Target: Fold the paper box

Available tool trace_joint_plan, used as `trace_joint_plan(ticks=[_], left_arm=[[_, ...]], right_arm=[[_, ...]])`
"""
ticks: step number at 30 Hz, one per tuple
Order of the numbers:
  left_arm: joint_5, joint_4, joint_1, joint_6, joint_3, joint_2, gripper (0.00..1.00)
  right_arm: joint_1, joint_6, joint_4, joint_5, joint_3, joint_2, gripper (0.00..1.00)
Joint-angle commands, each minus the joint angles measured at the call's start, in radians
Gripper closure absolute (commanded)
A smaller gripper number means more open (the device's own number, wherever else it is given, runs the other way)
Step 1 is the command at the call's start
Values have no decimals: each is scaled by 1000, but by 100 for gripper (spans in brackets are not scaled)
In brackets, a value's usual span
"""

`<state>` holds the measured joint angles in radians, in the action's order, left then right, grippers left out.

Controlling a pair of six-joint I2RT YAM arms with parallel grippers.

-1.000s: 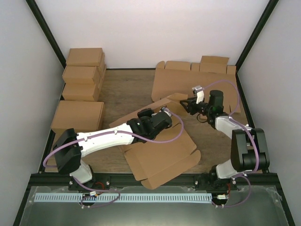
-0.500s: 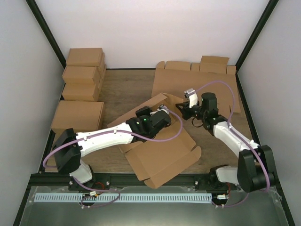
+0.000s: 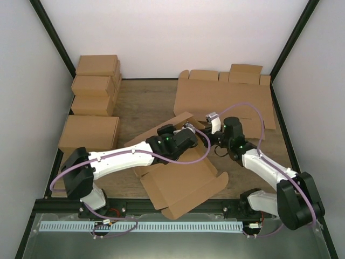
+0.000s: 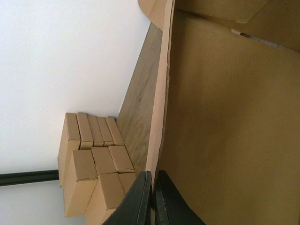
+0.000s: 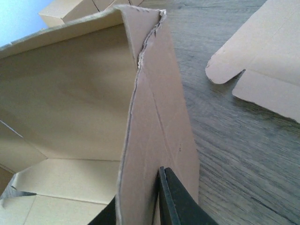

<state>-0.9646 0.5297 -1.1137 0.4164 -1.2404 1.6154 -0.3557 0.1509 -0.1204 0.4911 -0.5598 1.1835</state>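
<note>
The paper box [image 3: 180,183] lies half-folded mid-table, its flat panels toward the near edge and one wall raised at the far side [image 3: 171,122]. My left gripper [image 3: 188,131] is shut on the edge of that raised wall; in the left wrist view the gripper [image 4: 153,182] pinches the thin cardboard edge, with the box's inner face [image 4: 225,117] filling the right. My right gripper [image 3: 208,129] meets the box from the right. In the right wrist view that gripper [image 5: 138,199] is shut on an upright side flap [image 5: 157,112], one finger [image 5: 171,201] on each face.
Flat cardboard sheets [image 3: 226,97] lie at the back right, one edge showing in the right wrist view [image 5: 262,61]. Closed brown cartons [image 3: 96,86] are stacked along the left wall, with a larger one [image 3: 89,135] nearer; they also show in the left wrist view [image 4: 91,161].
My right arm has swung left and nearer, onto the box's side flap, and its jaws have closed on it. The box shifted slightly. The left gripper kept its hold.
</note>
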Motion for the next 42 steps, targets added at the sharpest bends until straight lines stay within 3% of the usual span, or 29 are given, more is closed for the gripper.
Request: trace_joint_plan(ticks=[1, 16, 29, 34, 42], left_arm=[[-15, -27, -15, -24, 4, 13, 96], [144, -1, 60, -85, -7, -31, 96], [228, 34, 147, -112, -16, -54, 96], [262, 30, 126, -95, -5, -75, 96], [86, -7, 16, -46, 7, -58, 96]], right_arm=[[-59, 84, -15, -59, -68, 19, 89], [-76, 196, 133, -93, -303, 120, 89], [-177, 289, 242, -296, -448, 189, 89], [-224, 336, 219, -398, -371, 161, 89], [-250, 476, 71, -559, -94, 45, 88]])
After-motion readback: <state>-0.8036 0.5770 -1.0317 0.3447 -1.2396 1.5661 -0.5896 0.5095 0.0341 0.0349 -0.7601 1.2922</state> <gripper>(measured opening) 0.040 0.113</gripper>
